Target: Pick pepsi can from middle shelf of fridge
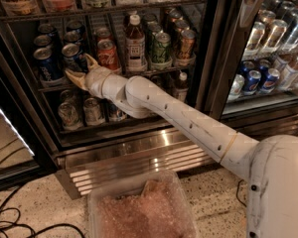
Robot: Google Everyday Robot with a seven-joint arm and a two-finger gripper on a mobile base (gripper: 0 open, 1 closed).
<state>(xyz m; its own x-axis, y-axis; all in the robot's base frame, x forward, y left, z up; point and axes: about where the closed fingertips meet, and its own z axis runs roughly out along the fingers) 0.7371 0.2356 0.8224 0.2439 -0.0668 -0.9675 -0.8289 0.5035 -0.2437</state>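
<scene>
1. At the far left you see thin black cables [10,225] looping over a speckled terrazzo floor [35,205].
2. Next stands the fridge [212,48], with a black frame, dark wire racks and a louvred stainless-steel base panel [139,155] that shines in ribbed bands.
3. On the middle shelf [159,72], a wire rack with a thin dark front rail, the leftmost lane holds a dark-blue cylinder with a silver top, the outer blue can [43,66].
4. One lane to the right stands the pepsi can [72,57], upright at the front of that shelf. It is the same smooth blue aluminium.
5. Your tool [82,69] sits at the shelf's front rail, just below and right of that can. Its two tan fingers [92,60] are spread apart, released, and you cannot tell whether either touches the can.
6. Just right of the tool stands a red Coca-Cola can [108,53]. After it come a brown bottle [135,41] with a white cap, a green can [161,47] and an amber can [185,43].
7. Below, two silvery cans [82,113] stand on the lower rack.
8. The white, rounded arm [188,123] slants down to the right.
9. A clear plastic bin [94,205] of pinkish crumpled stuff lies on the floor.
10. Behind the right door stand more blue cans [260,80].
</scene>
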